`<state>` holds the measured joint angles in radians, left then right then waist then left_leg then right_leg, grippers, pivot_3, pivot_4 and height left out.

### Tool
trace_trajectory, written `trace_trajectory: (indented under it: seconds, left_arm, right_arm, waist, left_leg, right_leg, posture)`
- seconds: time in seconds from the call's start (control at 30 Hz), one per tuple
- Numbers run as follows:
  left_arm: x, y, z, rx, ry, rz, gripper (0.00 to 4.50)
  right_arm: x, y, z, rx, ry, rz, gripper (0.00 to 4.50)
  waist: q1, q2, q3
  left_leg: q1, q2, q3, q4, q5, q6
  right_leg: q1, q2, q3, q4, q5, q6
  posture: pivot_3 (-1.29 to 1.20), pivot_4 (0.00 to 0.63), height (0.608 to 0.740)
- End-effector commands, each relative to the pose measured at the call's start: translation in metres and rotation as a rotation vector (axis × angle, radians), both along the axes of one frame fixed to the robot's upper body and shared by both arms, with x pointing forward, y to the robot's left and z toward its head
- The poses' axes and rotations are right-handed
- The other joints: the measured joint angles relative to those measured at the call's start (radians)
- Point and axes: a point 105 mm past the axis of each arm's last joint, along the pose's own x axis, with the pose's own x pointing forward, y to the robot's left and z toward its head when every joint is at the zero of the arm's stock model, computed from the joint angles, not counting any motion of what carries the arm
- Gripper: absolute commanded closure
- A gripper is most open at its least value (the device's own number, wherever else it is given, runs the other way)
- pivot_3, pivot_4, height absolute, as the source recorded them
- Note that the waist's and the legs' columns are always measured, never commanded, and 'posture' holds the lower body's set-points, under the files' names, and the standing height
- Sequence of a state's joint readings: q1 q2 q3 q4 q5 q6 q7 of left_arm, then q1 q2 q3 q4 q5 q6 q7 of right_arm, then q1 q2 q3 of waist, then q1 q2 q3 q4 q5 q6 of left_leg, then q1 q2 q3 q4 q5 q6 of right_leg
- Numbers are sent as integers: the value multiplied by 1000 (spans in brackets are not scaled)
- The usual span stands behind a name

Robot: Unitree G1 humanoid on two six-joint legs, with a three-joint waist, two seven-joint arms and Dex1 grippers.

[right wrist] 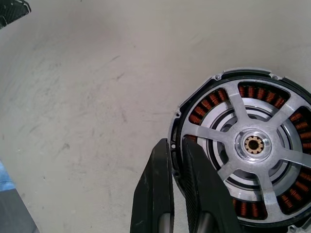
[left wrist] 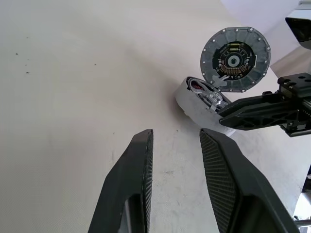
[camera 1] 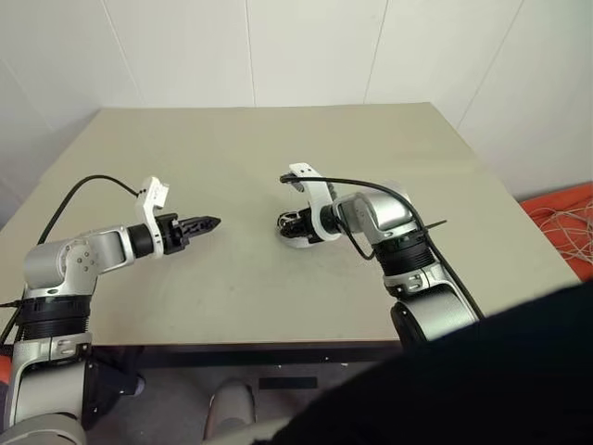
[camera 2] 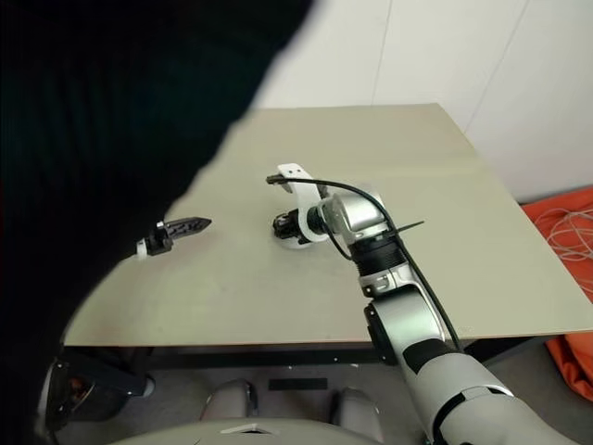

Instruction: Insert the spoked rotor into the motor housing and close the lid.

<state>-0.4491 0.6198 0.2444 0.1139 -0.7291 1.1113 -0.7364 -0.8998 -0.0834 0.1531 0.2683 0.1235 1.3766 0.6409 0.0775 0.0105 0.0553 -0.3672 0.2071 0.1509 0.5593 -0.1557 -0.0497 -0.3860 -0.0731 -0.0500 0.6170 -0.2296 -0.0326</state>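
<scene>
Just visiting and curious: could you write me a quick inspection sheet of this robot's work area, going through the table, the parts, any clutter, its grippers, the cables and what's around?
Surface: beige table, bare apart from the parts; a few small marks.
Job's things: motor housing tilted up on edge, copper windings showing behind a spoked silver piece. Round dark disc with circuitry just behind it; whether they touch is unclear.
Clutter: nothing seen.
Grippers: right gripper shut on the housing's rim. Left gripper open, holding nothing, apart from the parts.
Cables: black cable along the right arm, another on the left arm.
Surroundings: white walls; orange object with cords on the floor beside the table.
</scene>
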Motion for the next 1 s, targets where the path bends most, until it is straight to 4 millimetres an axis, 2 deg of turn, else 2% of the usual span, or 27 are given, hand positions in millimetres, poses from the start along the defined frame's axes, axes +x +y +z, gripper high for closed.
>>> trace_trajectory:
  seconds: [0.03,0.17,0.43,0.53,0.77,0.9,1.0]
  left_arm:
    - [3,-7,11,-17,-48,-21,2850]
    - [4,-11,10,-21,-50,-23,2850]
    - [1,-13,6,-21,-54,-27,2850]
    - [1,-14,6,-21,-59,-26,2850]
    - [3,-16,9,-19,-80,-13,2850]
    - [5,-20,12,-15,-92,-23,2850]
    - [6,-23,15,-14,-100,-31,2850]
  right_arm:
    - [-14,26,11,83,14,61,4490]
    - [-22,43,15,124,30,75,4490]
    - [-15,65,14,165,30,23,4490]
    - [-10,64,7,159,39,-21,4490]
    - [0,48,-24,131,103,-170,4490]
    - [3,45,-42,112,121,-231,4490]
    - [2,44,-47,109,118,-227,4490]
  waist:
    - [-1,0,0]
    - [-7,0,0]
    - [-6,0,0]
    - [-5,0,0]
    - [6,0,0]
    - [22,3,2]
    - [20,12,8]
  left_leg:
    - [0,0,0,0,0,0]
    - [0,0,0,0,0,-1]
    - [-1,0,0,-2,0,-1]
    - [0,0,0,-2,1,-2]
    - [7,0,-1,-2,3,-5]
    - [24,-1,-2,-4,3,-5]
    - [36,-2,-5,-12,2,-4]
  right_leg:
    - [-1,0,0,1,0,0]
    - [-2,0,0,2,1,-5]
    - [-3,0,0,3,0,-6]
    - [-2,0,0,3,-2,-3]
    - [3,0,0,6,-4,0]
    - [14,-1,-1,1,-4,1]
    - [28,-1,-11,-18,-5,2]
  posture:
    - [0,0,740]
    - [0,0,740]
    - [0,0,740]
    - [0,0,740]
    - [0,0,740]
    - [0,0,740]
    - [0,0,740]
